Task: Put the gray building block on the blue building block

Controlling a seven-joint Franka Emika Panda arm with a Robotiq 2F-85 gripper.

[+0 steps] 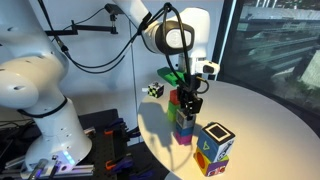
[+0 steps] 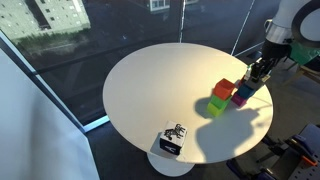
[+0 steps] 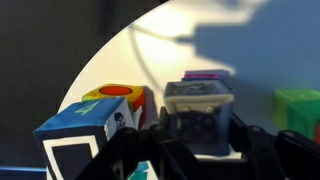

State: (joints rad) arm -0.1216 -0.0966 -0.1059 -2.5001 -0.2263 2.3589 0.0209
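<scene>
While the round white desk (image 2: 140,90) carries the blocks, the gripper (image 1: 189,109) hangs over the cluster beside the large patterned cube (image 1: 213,146); in the wrist view its fingers (image 3: 250,145) pinch the gray building block (image 3: 198,115) from both sides, directly over the blue building block (image 1: 185,123), which sits on a magenta block (image 1: 184,137)

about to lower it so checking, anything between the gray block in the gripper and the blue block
nothing visible. the small light-gray cube sits in the gripper right over the small blue cube; the red cube stands beside it, not between
</scene>
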